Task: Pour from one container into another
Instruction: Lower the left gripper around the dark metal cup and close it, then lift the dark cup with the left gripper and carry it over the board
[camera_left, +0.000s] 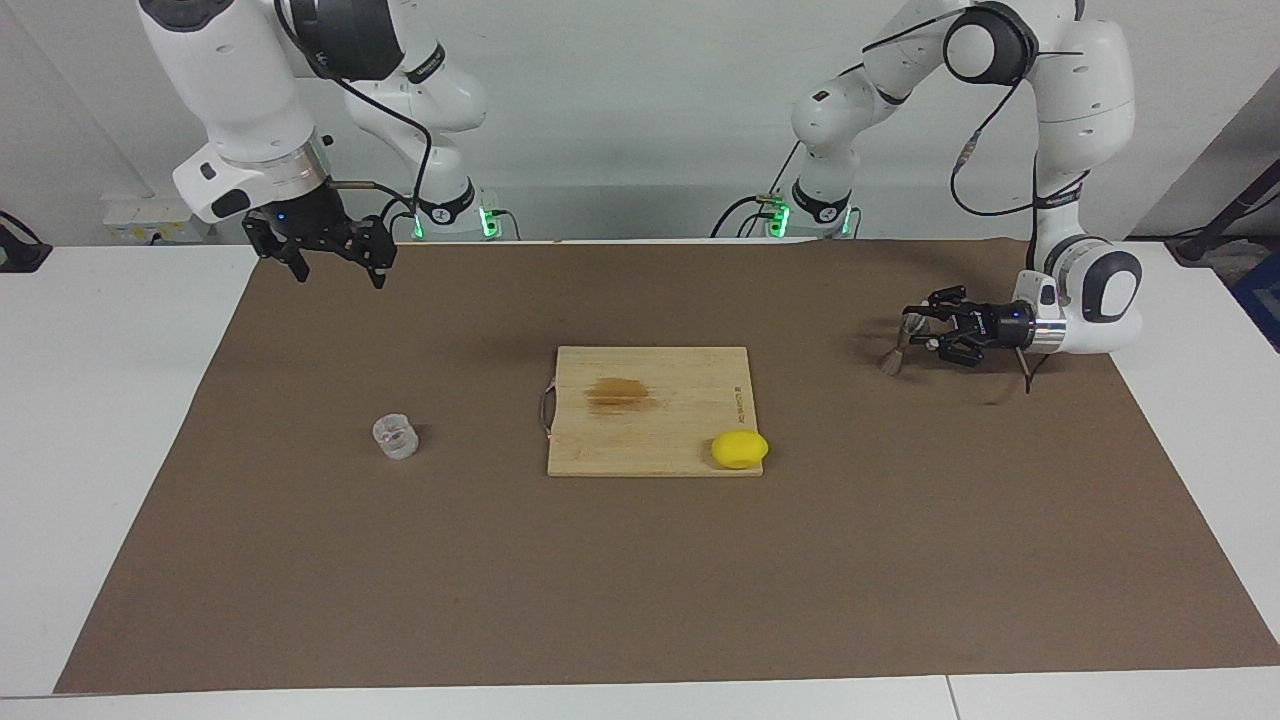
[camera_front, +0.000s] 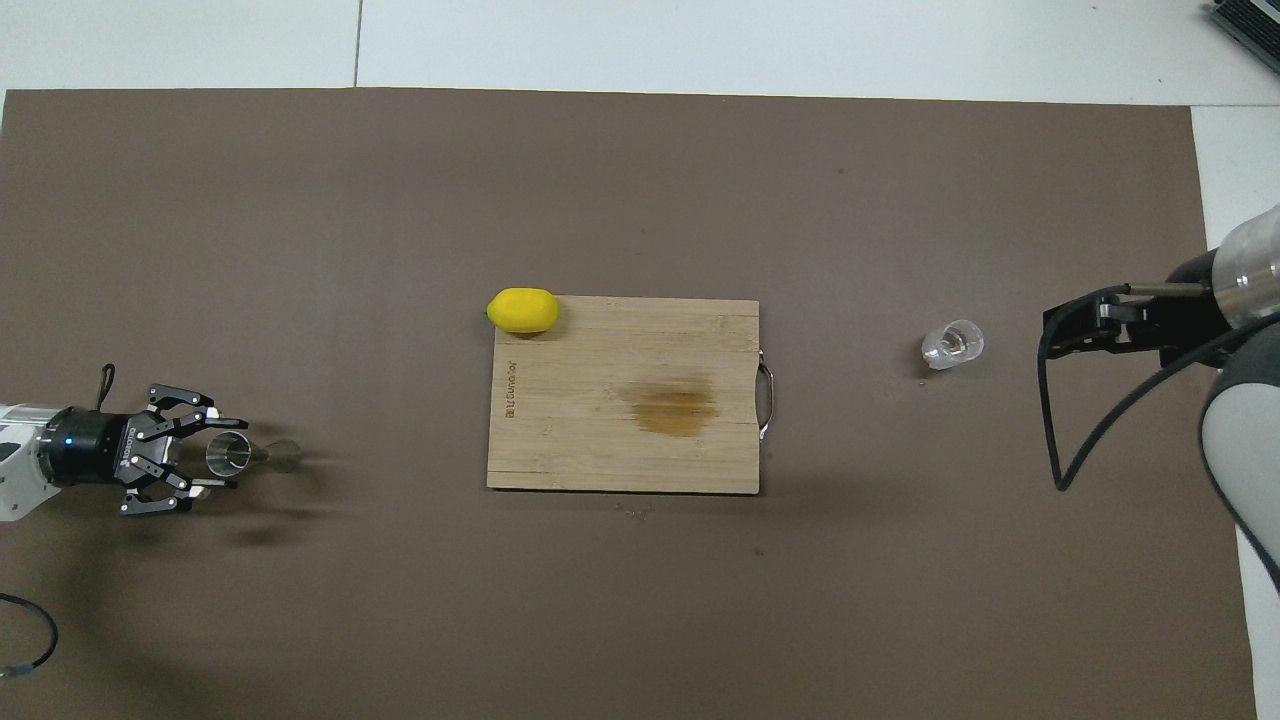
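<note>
While the jigger (camera_left: 897, 345) stood near the bench (camera_left: 640, 600) edge at the left arm's end, the left gripper (camera_left: 925, 335) lay level with it, reaching in sideways from that edge toward the bench's middle. Its fingers (camera_front: 205, 402) flanked the jigger's upper cone, one on each side, but whether they were already clenched on the metal could not be told. The jigger's long axis ran upright, slightly tilted, so a grasp from the side looked right for it. The forearm came down steeply from above, wrist low and pointing along the bench.

At the right arm's end sat the clear cup (camera_left: 396, 437), upright on the brown mat, well apart from the jigger, with a cutting board (camera_left: 650, 410) and a lemon (camera_left: 739, 449) on its corner between them. The right gripper (camera_left: 332, 262) waited high near the corner at the robots' edge, fingers spread and holding nothing. By judgement, the right arm was the nearer one to the cup.
</note>
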